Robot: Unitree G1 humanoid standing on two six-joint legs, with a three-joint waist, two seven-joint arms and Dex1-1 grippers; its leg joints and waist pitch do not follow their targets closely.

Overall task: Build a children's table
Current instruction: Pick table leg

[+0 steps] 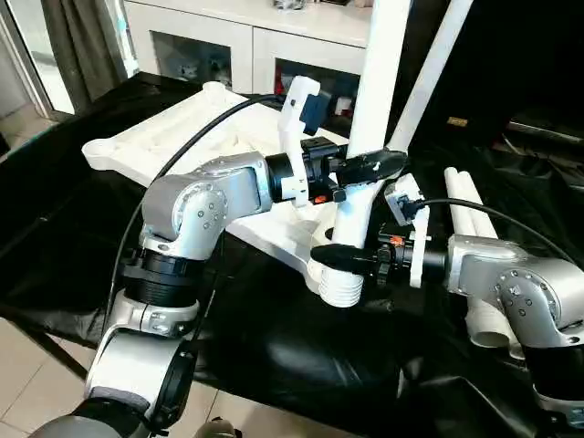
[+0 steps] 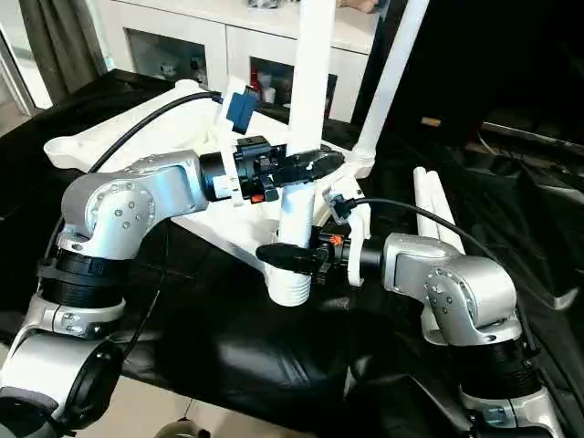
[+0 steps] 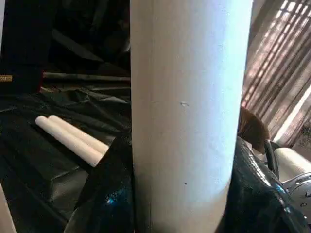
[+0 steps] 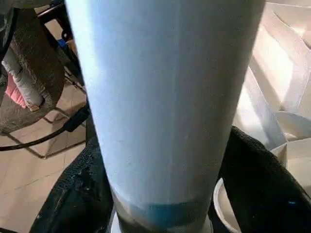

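Around upright leg (image 1: 372, 119), left pincer higher

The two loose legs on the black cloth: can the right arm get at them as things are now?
Probably not yet: the right gripper is around the upright leg. The loose legs lie under its forearm, which crosses over them.

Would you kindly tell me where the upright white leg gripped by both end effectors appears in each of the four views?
Left eye view: the gripped leg rises right of centre, from the near corner socket to the top edge.
Right eye view: centre, running to the top edge.
Left wrist view: a broad white column up the middle.
Right wrist view: a broad column tapering downward.
Shared landmark: two spare legs lying on the black cloth, also in the left wrist view.
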